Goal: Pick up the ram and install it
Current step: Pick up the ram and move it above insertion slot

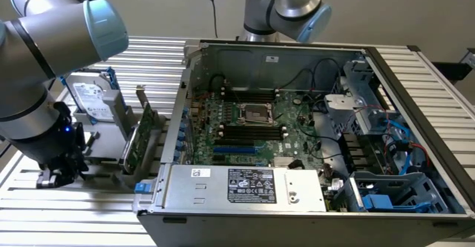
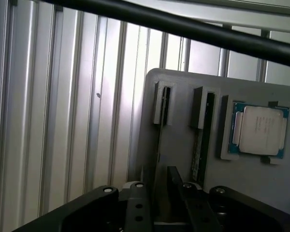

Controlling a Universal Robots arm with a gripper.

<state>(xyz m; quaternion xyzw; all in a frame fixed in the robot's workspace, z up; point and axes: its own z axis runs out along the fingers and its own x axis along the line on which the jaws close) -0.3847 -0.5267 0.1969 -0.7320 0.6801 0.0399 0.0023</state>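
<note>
Slatted metal surface (image 2: 63, 121) with grey holder (image 2: 183, 82): the ram (image 2: 158, 145) stands on edge in a slot, the tool (image 2: 163, 186) spread apart astride it. Light, stiff, fragile; likely best gripped across its flat faces.

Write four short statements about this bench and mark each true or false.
1. The computer case lies open, with its motherboard showing. True.
2. The gripper is down inside the computer case. False: it is outside the case, by the grey holder on the exterior view's left.
3. A processor chip sits in a recess of the grey holder. True.
4. The table has a smooth wooden top. False: its top is made of ribbed metal slats.
</note>
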